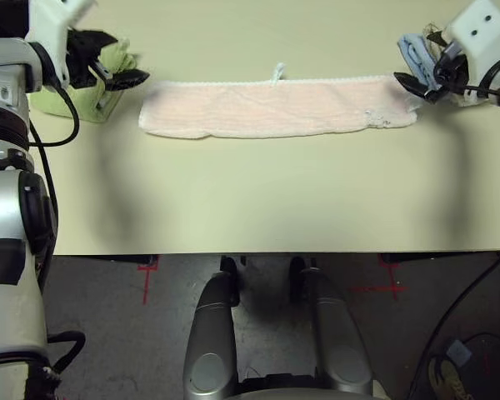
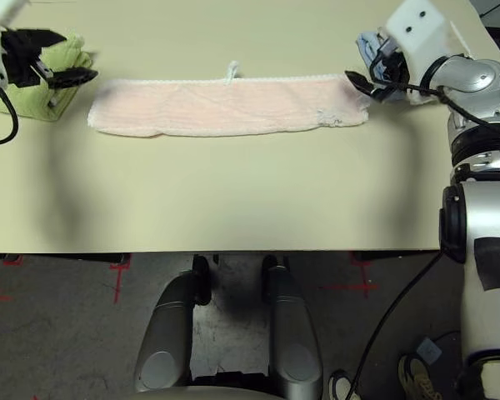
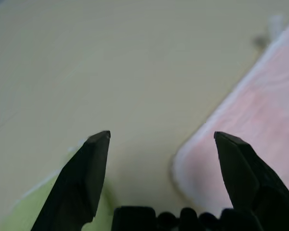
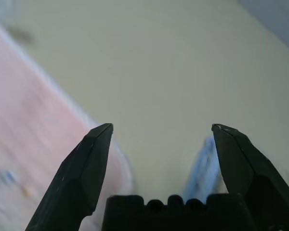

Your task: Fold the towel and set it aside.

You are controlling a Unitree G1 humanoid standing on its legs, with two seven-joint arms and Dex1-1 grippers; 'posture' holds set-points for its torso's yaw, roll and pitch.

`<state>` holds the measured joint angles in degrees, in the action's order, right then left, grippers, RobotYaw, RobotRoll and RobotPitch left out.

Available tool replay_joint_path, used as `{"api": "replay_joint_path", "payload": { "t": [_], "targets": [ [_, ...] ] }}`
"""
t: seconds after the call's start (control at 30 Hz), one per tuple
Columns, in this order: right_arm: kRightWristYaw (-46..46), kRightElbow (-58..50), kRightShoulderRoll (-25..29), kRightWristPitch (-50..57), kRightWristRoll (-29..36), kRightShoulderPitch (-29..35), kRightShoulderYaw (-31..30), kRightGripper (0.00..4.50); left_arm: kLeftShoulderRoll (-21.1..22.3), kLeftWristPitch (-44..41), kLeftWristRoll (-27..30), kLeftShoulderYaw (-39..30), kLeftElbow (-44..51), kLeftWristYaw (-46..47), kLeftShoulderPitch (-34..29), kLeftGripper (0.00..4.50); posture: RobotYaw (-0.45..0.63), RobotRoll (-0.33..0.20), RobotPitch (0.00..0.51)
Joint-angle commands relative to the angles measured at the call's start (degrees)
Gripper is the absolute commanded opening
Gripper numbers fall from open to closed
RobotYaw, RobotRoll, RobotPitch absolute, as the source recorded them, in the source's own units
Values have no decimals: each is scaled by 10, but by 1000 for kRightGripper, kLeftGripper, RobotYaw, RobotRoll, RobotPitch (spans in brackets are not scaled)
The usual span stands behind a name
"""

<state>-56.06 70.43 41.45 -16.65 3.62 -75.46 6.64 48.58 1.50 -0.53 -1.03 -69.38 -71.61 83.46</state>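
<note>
Cream laminate, bare along the near edge of the worktop (image 1: 258, 208); nothing lies there between the robot and the cloth. Farther back, the towel (image 1: 275, 108) stretches across the middle as a long, narrow pink strip, lying flat, its white-stitched edge along the far side and a small white tag (image 1: 277, 73) sticking out past that edge near the centre. Dark writing shows faintly near its right end. It looks already doubled once lengthwise, though I am judging that only from its narrow shape and the rounded near edge.

At the strip's left end hangs the left hand (image 1: 121, 73), its two black fingers apart and clamped on nothing, close by the towel's corner; its wrist view shows the pink end under one finger (image 3: 241, 168) and bare worktop between. At the right end the right hand (image 1: 417, 83) hangs the same way, fingers spread and empty, just at the corner.

Behind the left hand sits a folded green towel (image 1: 75, 96), and behind the right hand a folded blue one (image 1: 415, 52), both near the far corners.

So the task seems partway: one fold appears made, and the strip has yet to be folded across its length and put aside. With both hands poised at the ends, a grasp of the corners looks the likely next step.
</note>
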Motion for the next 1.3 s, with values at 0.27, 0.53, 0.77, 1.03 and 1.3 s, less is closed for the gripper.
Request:
{"api": "replay_joint_path", "payload": {
  "t": [0.27,0.53,0.77,1.03,1.3],
  "targets": [
    [-165,-155,-33,344,162,65,68,4500,-36,-242,174,-47,292,-199,-170,4466,1,0,362],
    [-40,-296,-50,537,244,144,123,4500,-58,-81,150,-28,309,-179,-239,4466,-16,0,362],
    [126,-425,-27,818,374,225,274,4500,-62,21,133,-22,255,-155,-241,4466,-29,0,369],
    [249,-562,-29,999,468,347,435,4500,-64,15,138,-16,258,-162,-244,4466,-55,0,376],
    [320,-619,-87,1009,482,403,471,4500,-72,7,138,-10,264,-162,-240,4466,-65,0,381]
  ]
}}
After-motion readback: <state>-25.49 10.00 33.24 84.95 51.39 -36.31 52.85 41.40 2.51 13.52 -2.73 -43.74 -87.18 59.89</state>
